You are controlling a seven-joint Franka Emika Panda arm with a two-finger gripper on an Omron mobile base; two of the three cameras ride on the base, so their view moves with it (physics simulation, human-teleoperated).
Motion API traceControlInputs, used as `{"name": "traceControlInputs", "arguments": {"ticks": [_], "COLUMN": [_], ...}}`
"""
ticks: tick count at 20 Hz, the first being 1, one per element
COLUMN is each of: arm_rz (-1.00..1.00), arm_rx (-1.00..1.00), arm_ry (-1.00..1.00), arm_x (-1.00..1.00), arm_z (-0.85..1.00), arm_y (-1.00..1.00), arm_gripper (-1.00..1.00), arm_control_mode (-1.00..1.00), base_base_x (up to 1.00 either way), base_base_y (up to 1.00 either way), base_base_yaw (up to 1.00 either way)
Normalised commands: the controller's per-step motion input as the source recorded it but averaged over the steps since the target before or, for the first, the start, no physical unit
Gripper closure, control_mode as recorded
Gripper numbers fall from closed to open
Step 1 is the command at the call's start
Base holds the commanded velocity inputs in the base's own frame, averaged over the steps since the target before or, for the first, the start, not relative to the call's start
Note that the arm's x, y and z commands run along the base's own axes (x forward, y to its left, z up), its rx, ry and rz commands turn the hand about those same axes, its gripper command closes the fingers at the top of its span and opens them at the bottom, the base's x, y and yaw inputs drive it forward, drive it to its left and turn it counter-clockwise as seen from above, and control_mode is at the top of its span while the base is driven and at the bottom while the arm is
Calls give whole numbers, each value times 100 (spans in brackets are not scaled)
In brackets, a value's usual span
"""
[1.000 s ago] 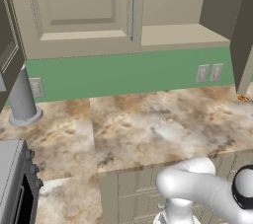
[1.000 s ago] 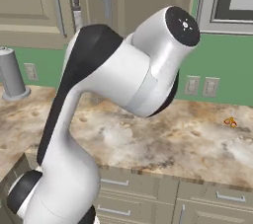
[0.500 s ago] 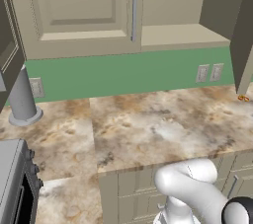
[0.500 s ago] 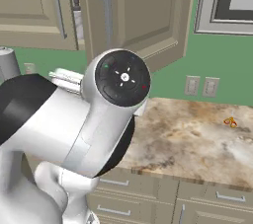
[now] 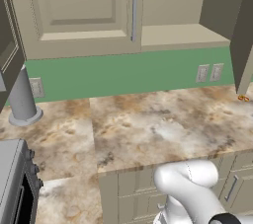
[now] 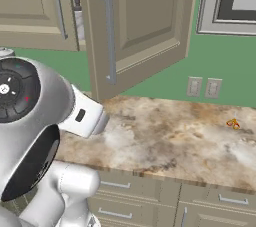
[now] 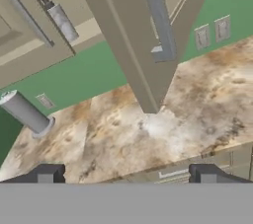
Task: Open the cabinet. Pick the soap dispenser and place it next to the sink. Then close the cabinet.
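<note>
Hand view shows you the cabinet with its right door swung wide open, so the first step looks done. The soap dispenser stands on the shelf inside, just beside the closed left door, not yet picked. The gripper is up in front of the counter, well apart from the bottle, its fingertips spread wide and empty. Picking, placing and closing remain.

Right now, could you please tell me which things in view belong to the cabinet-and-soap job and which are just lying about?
Part of the job:
- cabinet, right door swung open
- soap bottle, upright on the cabinet shelf
- pincer, open, holding nothing

Just lying about:
- grey post on the counter
- wall outlets
- small orange bit on the counter
- drawers
</note>
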Motion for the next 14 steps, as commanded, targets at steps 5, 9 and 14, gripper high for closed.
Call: {"name": "traceControlInputs", "arguments": {"ticks": [5, 9, 14], "arm_rz": [-23, -21, -15], "arm_rx": [2, 2, 8], "arm_ry": [18, 15, 7], "arm_x": [2, 19, 36], "arm_z": [0, 7, 5], "arm_y": [57, 38, 14], "arm_gripper": [-100, -100, -100], "arm_control_mode": [-100, -100, -100], "base_base_x": [0, 0, 0], "base_base_y": [0, 0, 0], "base_base_yaw": [0, 0, 0]}}
